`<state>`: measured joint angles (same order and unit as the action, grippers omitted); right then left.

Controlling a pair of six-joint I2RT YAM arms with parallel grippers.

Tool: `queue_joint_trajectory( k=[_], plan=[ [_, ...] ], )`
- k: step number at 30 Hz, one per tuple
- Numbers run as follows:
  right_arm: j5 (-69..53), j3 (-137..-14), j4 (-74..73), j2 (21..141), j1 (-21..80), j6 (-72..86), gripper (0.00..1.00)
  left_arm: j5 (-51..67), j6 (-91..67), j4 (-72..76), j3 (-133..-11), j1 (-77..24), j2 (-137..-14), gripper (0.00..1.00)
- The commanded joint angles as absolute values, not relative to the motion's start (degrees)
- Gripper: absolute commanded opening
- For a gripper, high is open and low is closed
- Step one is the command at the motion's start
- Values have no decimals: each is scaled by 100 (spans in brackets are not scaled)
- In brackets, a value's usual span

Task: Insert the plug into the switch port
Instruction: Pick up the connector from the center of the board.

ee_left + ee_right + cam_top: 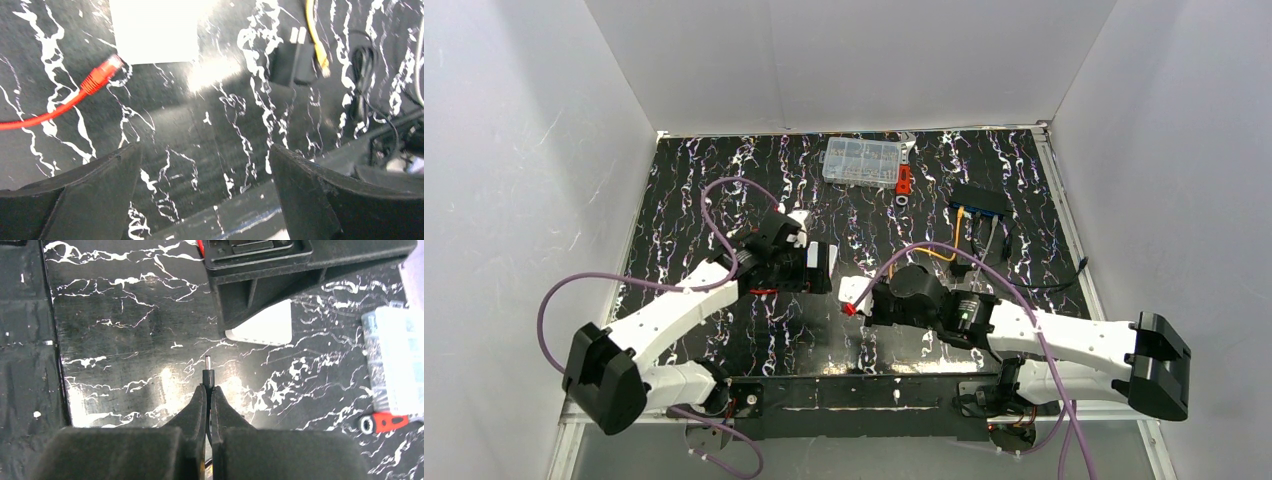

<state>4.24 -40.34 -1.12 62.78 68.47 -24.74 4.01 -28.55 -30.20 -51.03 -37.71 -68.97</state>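
Note:
The plug (324, 69), a small clear connector ending a thin orange cable (954, 240), lies on the table beside a black adapter (292, 62), held by nothing. The switch (980, 200), a flat black box with a blue-edged face, sits at the back right; its single ports are too small to make out. My left gripper (204, 147) is open and empty above the table, near a white box (152, 30) and a red connector (100, 75). My right gripper (208, 387) is shut on a black barrel connector (208, 374), whose metal tip points toward the left gripper (824, 268).
A clear parts organizer (861, 162) and a red-handled tool (904, 180) lie at the back. A coiled black cable (362, 75) rests right of the adapter. White walls enclose the table on three sides. The white box (265, 327) lies partly under the left gripper's body.

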Motion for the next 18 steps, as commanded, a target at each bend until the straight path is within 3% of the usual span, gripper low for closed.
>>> queue_joint_trajectory(
  k=[1, 10, 18],
  plan=[
    [731, -3752, 489, 5874, 6831, -1761, 1, -533, -2983, -2678, -5362, -3717, -7231, 98],
    [487, -3540, 396, 5223, 6831, -1568, 1, -1040, -2836, -1851, -5621, -3568, -8241, 98],
    [200, -3375, 478, 4940, 6840, -1418, 1, -544, -2469, -1073, -5901, -3268, -9360, 97]
  ],
)
